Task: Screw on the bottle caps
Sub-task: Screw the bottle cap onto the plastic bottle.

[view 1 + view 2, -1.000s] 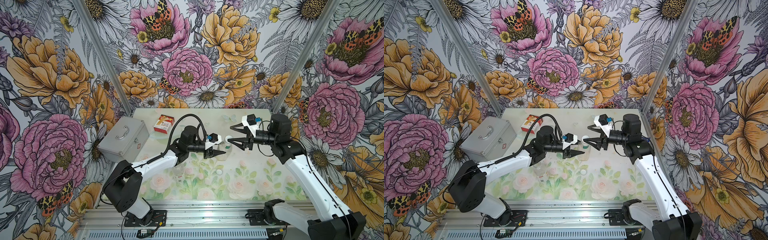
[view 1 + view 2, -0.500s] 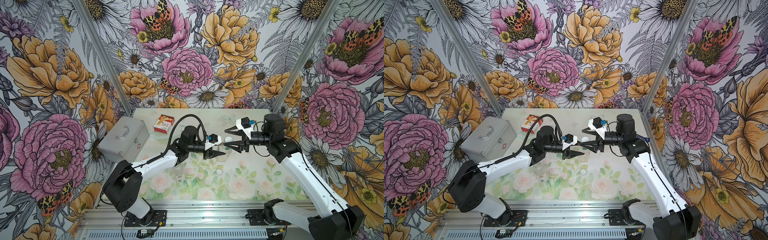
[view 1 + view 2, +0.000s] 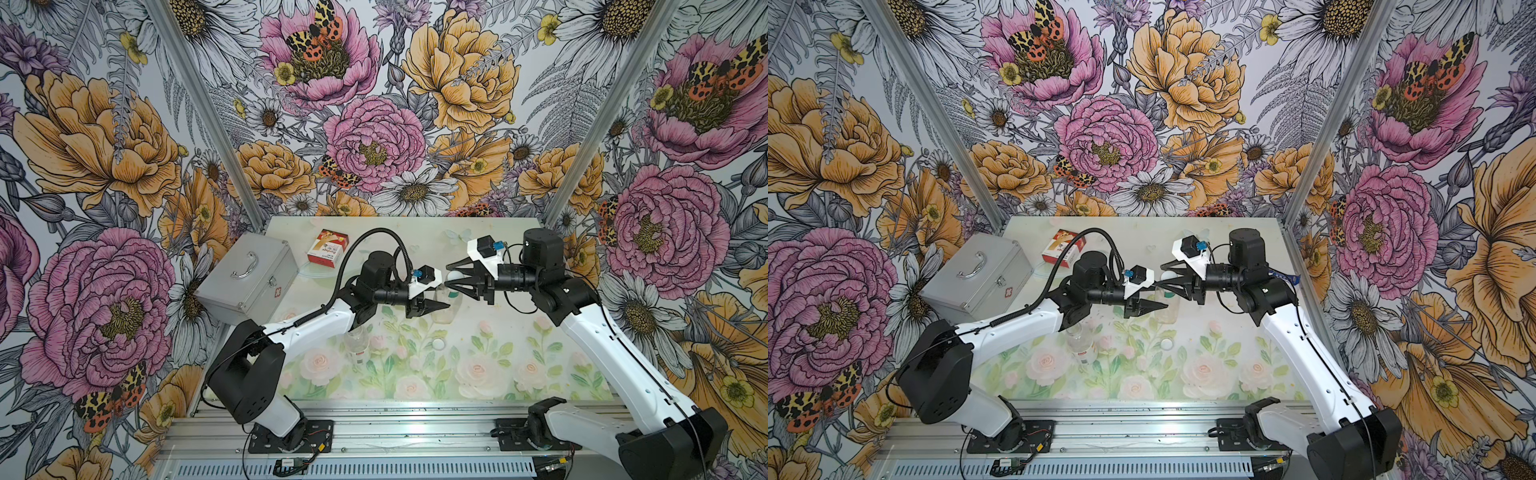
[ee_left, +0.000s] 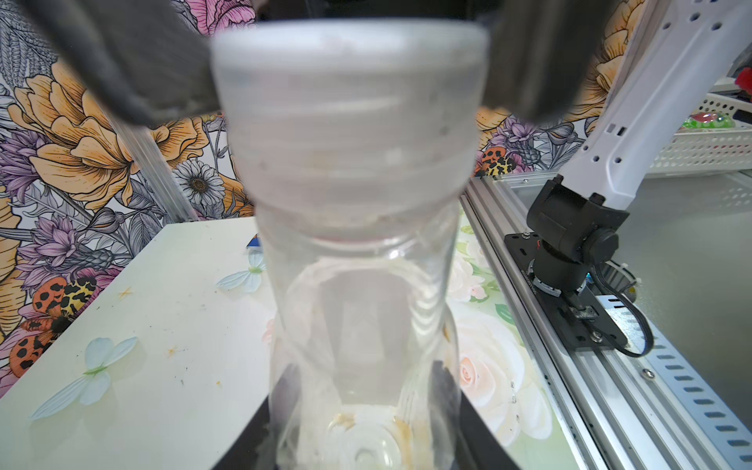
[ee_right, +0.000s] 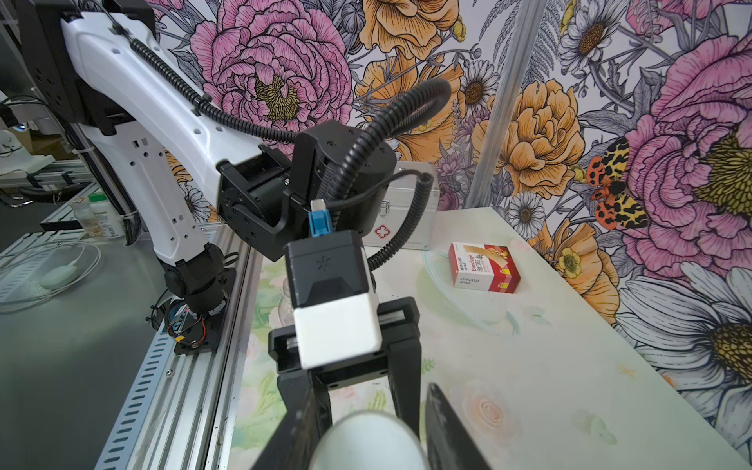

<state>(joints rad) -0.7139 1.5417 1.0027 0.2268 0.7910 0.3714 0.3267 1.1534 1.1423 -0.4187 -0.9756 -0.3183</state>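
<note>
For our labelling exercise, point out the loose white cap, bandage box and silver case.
Loose white cap [image 3: 438, 344]: in a top view, centre.
Bandage box [image 3: 328, 248]: in a top view, top face.
Silver case [image 3: 266, 277]: in a top view, lid.

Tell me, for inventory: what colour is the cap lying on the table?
White cap, clearest in a top view.

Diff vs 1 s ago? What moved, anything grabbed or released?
The right gripper moved in toward the held bottle, and its jaws, open before, closed on the cap sitting on the neck. Nothing was released. Unchanged: the left gripper keeps its grip on that bottle's body; the second bottle and the loose cap on the table haven't moved.
</note>
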